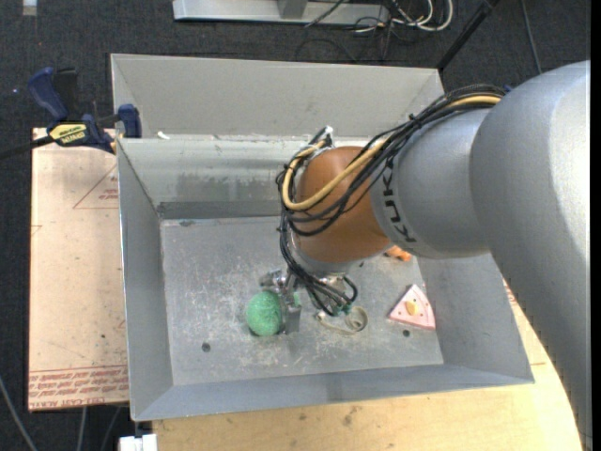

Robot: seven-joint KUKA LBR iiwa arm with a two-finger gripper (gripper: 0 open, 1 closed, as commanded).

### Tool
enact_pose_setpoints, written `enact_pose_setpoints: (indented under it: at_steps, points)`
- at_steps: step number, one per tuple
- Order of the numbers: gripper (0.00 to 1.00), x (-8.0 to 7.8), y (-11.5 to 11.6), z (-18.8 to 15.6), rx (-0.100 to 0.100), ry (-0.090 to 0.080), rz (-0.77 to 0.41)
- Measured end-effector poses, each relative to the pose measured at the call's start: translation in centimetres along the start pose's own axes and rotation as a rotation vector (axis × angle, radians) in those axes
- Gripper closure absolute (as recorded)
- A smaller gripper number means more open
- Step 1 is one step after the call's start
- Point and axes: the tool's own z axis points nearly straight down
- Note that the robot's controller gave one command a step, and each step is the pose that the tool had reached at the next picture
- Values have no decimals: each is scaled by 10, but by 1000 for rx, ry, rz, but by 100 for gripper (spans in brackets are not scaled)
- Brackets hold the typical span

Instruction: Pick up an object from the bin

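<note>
Three loose things showed clearly on the bin (pixel 188 346) floor: a green ball (pixel 264 315), a pale ring-shaped piece (pixel 349 320) and a pink-and-yellow triangle (pixel 413 308). The gripper (pixel 286 301) was low, hard against the ball on its arm-facing side, touching or nearly so. The ring lay near the ball, just past the gripper. The triangle sat well apart from the ball, further out the same way.

Whether the gripper was spread or closed I could not tell: the orange wrist cover (pixel 338 205) and dangling cables (pixel 324 294) hid that. The ball did not look held, so I claimed no grasp.

My read: the ball was the nearest candidate and the step in hand was lining up on it. The gripper sat beside the ball, not over it. Doing it well would have meant:
- shifting across until the ball was centred under the gripper
- dropping below the ball's widest line
- closing gently

A round thing clipped on one edge was likely to roll away. The floor beyond the ball was bare, with nothing to stop it. The lift wanted to be straight up, with the cables kept off the ring.
</note>
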Motion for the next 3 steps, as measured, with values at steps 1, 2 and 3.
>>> enact_pose_setpoints:
  at_steps: [1, 2, 3]
  points:
    - [100, 0, 0, 0, 0, 0, 0]
    - [100, 43, 16, 0, -1, 3, -221]
    - [100, 43, 16, 0, -1, 3, -221]
